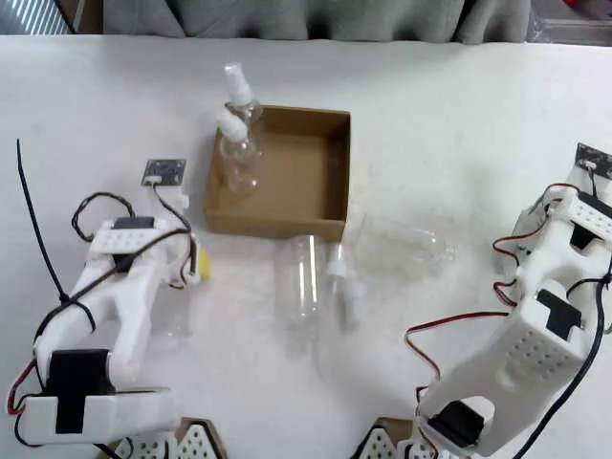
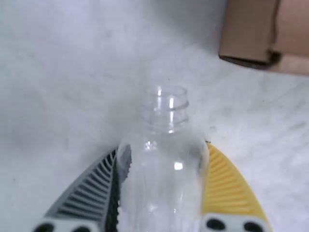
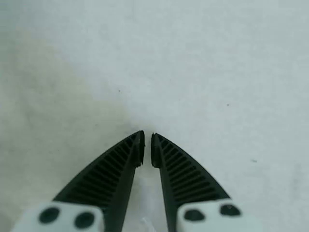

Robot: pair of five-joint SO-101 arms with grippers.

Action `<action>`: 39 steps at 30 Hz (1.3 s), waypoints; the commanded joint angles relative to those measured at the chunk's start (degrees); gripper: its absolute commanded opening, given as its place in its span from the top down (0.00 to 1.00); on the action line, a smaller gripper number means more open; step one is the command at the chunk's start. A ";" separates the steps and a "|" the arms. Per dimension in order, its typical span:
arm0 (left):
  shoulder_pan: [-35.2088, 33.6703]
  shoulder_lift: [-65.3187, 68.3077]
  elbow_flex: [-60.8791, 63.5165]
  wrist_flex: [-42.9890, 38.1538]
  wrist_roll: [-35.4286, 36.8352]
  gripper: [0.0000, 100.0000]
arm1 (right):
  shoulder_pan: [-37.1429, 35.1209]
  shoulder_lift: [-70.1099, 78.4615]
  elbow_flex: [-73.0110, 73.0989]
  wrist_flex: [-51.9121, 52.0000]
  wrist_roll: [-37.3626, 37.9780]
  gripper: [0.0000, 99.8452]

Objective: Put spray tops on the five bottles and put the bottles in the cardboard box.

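Bottle positions and gripper states. My left gripper [image 2: 161, 150] holds the open-necked bottle [image 2: 164, 179] by its body, the grey finger on one flank and the yellow finger on the other, spread only as wide as the bottle. The bottle's long axis runs in line with the fingers. Its bare threaded neck (no spray top fitted) points away from my wrist, towards the near corner of the cardboard box [image 1: 277, 225]. Whether its base rests on the counter [image 1: 459, 105] cannot be told. Inside the box, against its left wall, stand two capped bottles [image 1: 237, 143], their white spray tops rising above the rim. In front of the box, a lying bottle [image 1: 301, 277] rests on its side with its long axis aimed at the box's front wall. A second lying bottle [image 1: 406, 244] rests near the box's right front corner, its long axis roughly parallel to that wall. A loose spray top [image 1: 342, 277] lies between them, just beside the first. My right gripper [image 3: 147, 145] hangs over bare counter with its black fingers drawn together to a hairline gap, holding and touching nothing. My right arm [image 1: 535, 335] stands well apart from all the bottles.
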 commanded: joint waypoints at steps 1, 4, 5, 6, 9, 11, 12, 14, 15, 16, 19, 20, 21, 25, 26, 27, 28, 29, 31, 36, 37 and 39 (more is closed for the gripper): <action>-0.31 -0.48 -2.73 -0.88 0.62 0.98 | -0.13 -4.18 -2.90 4.09 3.43 0.98; -0.31 -0.48 -2.81 -0.88 0.62 0.98 | -0.13 -7.25 -2.81 7.25 5.63 0.98; -0.31 -0.48 -2.81 -0.88 0.62 0.98 | -0.13 -8.22 -2.81 8.04 6.59 0.98; -0.31 -0.48 -2.81 -0.88 0.62 0.98 | -0.13 -9.10 -2.81 9.01 8.18 0.98; -0.31 -0.40 -2.81 -0.88 0.62 0.98 | -0.57 -12.26 -2.81 12.62 11.34 0.98; -0.31 -0.40 -2.81 -0.88 0.62 0.98 | -0.92 -14.11 -2.81 14.73 11.78 0.97; -0.31 -0.40 -2.81 -0.88 0.62 0.98 | -1.10 -14.90 -2.73 15.96 11.96 0.96; -0.31 -0.40 -2.81 -0.88 0.62 0.98 | -1.54 -16.04 -2.73 18.51 12.04 0.91; -0.31 -0.40 -2.81 -0.88 0.62 0.98 | -1.98 -16.31 -2.73 19.38 12.13 0.89; -0.31 -0.40 -2.81 -0.88 0.62 0.98 | -2.33 -16.48 -2.64 20.18 13.10 0.87; -0.31 -0.40 -2.81 -0.88 0.62 0.98 | -3.65 -17.01 -0.44 20.44 16.09 0.87; -0.31 -0.40 -2.81 -0.88 0.62 0.98 | -4.35 -17.10 0.88 19.65 16.97 0.87; -0.31 -0.40 -2.81 -0.88 0.62 0.98 | -5.14 -16.92 2.11 18.77 18.20 0.87; -0.31 -0.40 -2.81 -0.88 0.62 0.98 | -7.34 -16.57 7.21 13.67 21.10 0.87; -0.31 -0.40 -2.81 -0.88 0.62 0.98 | -7.43 -16.57 8.18 12.70 21.19 0.87; -0.31 -0.40 -2.81 -0.88 0.62 0.98 | -7.43 -16.57 8.97 11.91 21.27 0.87; -0.31 -0.40 -2.81 -0.88 0.62 0.98 | -7.43 -16.57 9.49 11.03 21.27 0.87; -0.31 -0.40 -2.81 -0.88 0.62 0.98 | -7.16 -16.57 9.93 10.33 21.27 0.87; -0.31 -0.40 -2.81 -0.88 0.62 0.98 | -6.99 -16.57 10.37 9.36 21.36 0.87; -0.31 -0.40 -2.81 -0.88 0.62 0.98 | -6.46 -16.57 10.29 9.19 21.54 0.87; -0.31 -0.40 -2.81 -0.88 0.62 0.98 | -6.46 -16.57 10.29 9.27 22.68 0.87; -0.31 -0.40 -2.81 -0.88 0.62 0.98 | -6.20 -16.48 10.73 9.45 25.58 0.87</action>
